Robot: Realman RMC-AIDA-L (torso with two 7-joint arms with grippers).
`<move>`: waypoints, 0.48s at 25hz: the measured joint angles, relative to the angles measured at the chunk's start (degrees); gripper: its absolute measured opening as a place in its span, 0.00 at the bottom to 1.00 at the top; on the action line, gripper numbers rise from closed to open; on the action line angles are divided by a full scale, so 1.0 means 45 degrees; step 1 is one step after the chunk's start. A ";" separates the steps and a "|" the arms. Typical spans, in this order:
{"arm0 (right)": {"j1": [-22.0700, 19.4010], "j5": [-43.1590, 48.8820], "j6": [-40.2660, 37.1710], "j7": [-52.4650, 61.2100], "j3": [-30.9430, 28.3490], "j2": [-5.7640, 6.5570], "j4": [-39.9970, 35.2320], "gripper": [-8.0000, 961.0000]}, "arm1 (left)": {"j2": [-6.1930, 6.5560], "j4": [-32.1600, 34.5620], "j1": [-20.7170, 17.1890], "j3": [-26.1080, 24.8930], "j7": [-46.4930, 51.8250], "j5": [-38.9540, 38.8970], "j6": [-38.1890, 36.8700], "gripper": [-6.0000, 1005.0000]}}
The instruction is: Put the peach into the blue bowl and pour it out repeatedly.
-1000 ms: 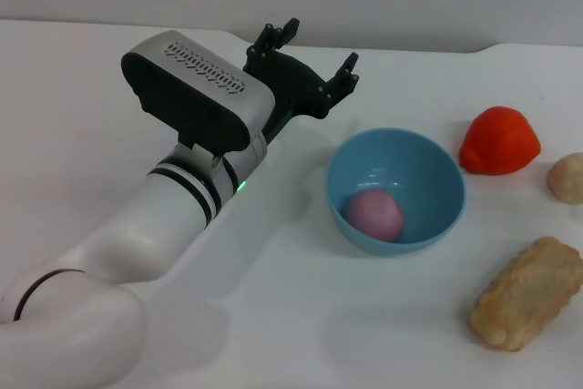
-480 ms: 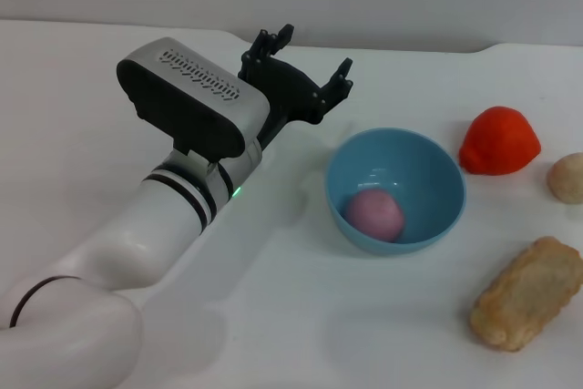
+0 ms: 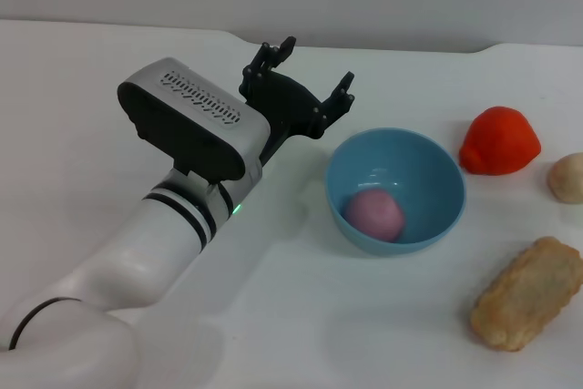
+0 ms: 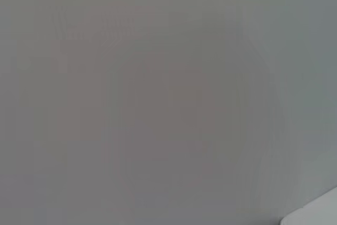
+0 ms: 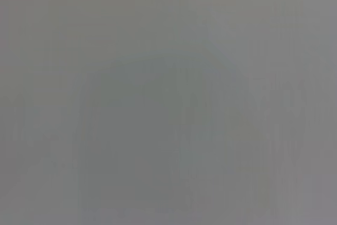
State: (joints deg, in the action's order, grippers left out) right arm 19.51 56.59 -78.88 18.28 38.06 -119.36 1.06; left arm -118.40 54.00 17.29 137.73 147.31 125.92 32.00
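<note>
Small matte pink peach (image 3: pixel 374 214) sits inside the glossy sky-blue plastic bowl (image 3: pixel 428 161), low against its near wall; left gripper (image 3: pixel 305 79) hovers spread and empty just beyond the bowl's far-left rim, so the left arm is nearer. Bowl stands upright on the white table (image 3: pixel 301 307); the red-orange fruit (image 3: pixel 498 140) and breaded loaf (image 3: pixel 528 293) lie to its right, leaving open room on the gripper side.

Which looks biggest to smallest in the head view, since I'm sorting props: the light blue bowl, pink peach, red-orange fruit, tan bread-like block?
1. Light blue plastic bowl, plainly widest.
2. Tan bread-like block and red-orange fruit: similar; the block looks longer but lies nearer the camera, so unranked.
3. Pink peach, inside the bowl, smallest.
</note>
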 joint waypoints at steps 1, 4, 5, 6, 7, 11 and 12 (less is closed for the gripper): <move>-0.0009 0.0000 -0.0009 0.0001 0.0000 -0.0004 0.0005 0.45 | -0.0013 -0.0041 -0.0018 0.0002 0.0038 -0.0003 0.0002 0.81; -0.0057 0.0000 -0.0137 0.0048 0.0000 -0.0016 0.0037 0.45 | -0.0029 -0.0142 -0.0034 0.0007 0.0424 -0.0014 0.0010 0.81; -0.0073 0.0000 -0.0203 0.0074 -0.0003 -0.0017 0.0051 0.45 | -0.0025 -0.0184 -0.0031 0.0009 0.0620 -0.0015 0.0021 0.81; -0.0083 0.0000 -0.0270 0.0080 -0.0030 -0.0018 0.0063 0.45 | -0.0020 -0.0246 -0.0015 0.0011 0.0873 -0.0015 0.0065 0.81; -0.0090 0.0000 -0.0329 0.0083 -0.0068 -0.0019 0.0082 0.45 | -0.0015 -0.0318 0.0003 0.0013 0.1060 -0.0015 0.0136 0.81; -0.0063 0.0000 -0.0386 0.0092 -0.0365 -0.0019 0.0292 0.45 | -0.0013 -0.0489 -0.0029 0.0018 0.1256 -0.0014 0.0484 0.81; -0.0037 0.0000 -0.0388 0.0090 -0.0440 -0.0019 0.0373 0.45 | -0.0012 -0.0500 -0.0046 0.0042 0.1263 -0.0016 0.0559 0.81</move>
State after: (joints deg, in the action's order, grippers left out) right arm 19.35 56.60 -80.63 18.69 36.08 -119.45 2.74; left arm -118.45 51.75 17.08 137.92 152.99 125.85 34.51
